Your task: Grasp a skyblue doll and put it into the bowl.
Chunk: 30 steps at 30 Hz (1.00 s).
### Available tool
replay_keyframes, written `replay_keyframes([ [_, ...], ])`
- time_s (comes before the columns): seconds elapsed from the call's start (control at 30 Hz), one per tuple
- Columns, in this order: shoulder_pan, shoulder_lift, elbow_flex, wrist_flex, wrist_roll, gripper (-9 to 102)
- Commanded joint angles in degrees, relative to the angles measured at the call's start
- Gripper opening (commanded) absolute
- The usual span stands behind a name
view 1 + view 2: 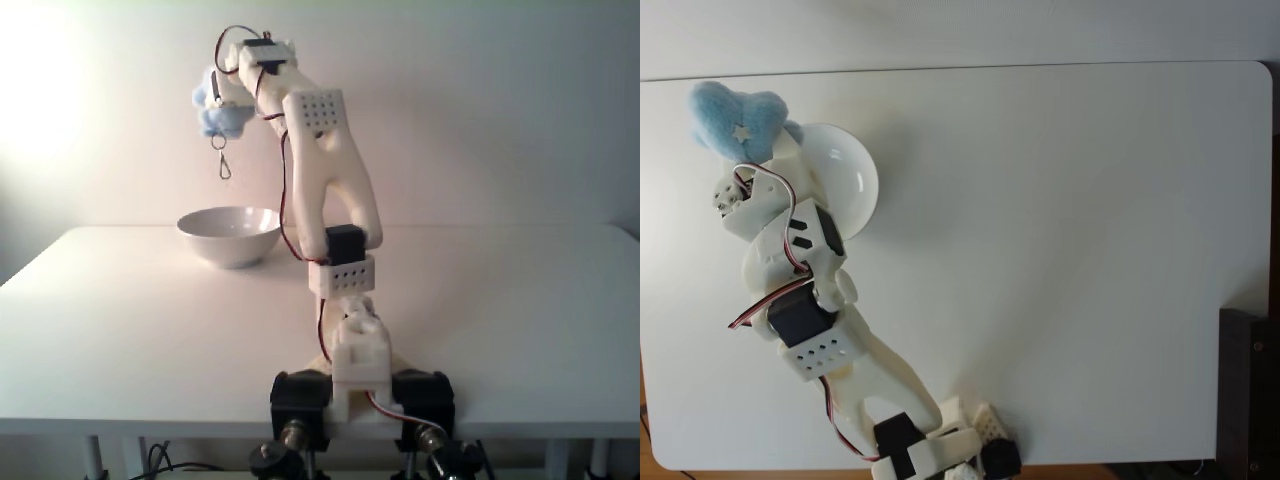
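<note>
Where the white table (520,300) fills both fixed views, the white arm (335,170) rises from its base clamped at the near edge and leans toward the far left corner as the top-down fixed view shows it. Near that corner, just inside the far edge, sits the white bowl (230,235), round and glossy, its right half bare in the top-down view (855,180) and its left half under the arm's wrist. Raised well above the bowl, the gripper (222,100) has its jaws clamped on the skyblue doll (218,112), which hangs above the table, over and slightly left of the bowl's left rim in the front view. From above, the doll (735,118) shows a small pale star and overlaps the bowl's upper left rim. Below the plush dangles a small metal clasp (224,165), apart from the bowl
</note>
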Motion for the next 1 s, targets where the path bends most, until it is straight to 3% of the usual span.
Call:
replay_keyframes([
  [0.0,-0.8,-1.2,-3.2,-0.8,0.3,0],
  [0.97,-3.1,-10.1,-6.9,-0.7,-0.4,0],
])
